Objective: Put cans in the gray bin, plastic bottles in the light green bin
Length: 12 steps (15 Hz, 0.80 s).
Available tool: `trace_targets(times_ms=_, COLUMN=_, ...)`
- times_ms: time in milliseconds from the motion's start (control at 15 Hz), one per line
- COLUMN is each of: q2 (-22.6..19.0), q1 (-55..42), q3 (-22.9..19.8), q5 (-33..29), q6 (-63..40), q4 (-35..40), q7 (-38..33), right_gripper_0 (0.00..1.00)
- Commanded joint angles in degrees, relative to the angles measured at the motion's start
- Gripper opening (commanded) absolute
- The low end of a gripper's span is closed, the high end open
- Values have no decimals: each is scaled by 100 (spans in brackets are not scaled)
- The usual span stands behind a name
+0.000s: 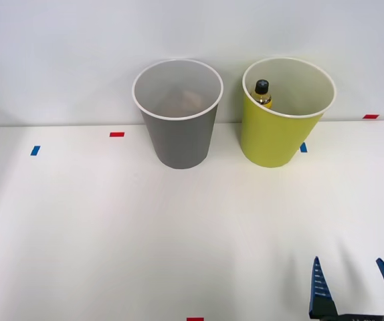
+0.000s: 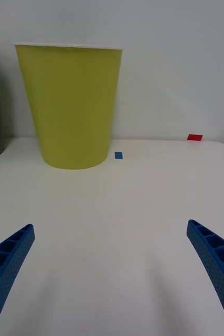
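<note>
Bottle (image 1: 262, 93), yellow with black cap, upright inside the light green bin (image 1: 272, 144), beside the gray bin (image 1: 178, 144); right gripper (image 1: 356, 284) spread wide and empty, low at the table's near edge, well apart from both bins ahead.

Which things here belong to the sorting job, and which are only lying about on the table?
Job things:
- gray bin
- light green bin
- yellow bottle, standing inside the light green bin
- right gripper, open, holding nothing

Lying about:
- red tape marks
- blue tape marks
</note>
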State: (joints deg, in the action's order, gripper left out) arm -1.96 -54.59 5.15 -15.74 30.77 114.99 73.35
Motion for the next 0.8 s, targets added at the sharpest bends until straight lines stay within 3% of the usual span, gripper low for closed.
trace_targets(times_ms=67, q2=11, q1=80, q3=-23, q5=238, q6=984, q4=-724, q7=39, right_gripper_0=100)
trace_targets(times_ms=333, q2=-147, q1=142, q3=-84, q5=-510, q6=1133, q4=-953, q7=136, right_gripper_0=100)
trace_targets(times_ms=800, q2=-208, q1=494, q3=-14, q5=-668, q6=1652, q4=-1664, q7=426, right_gripper_0=100)
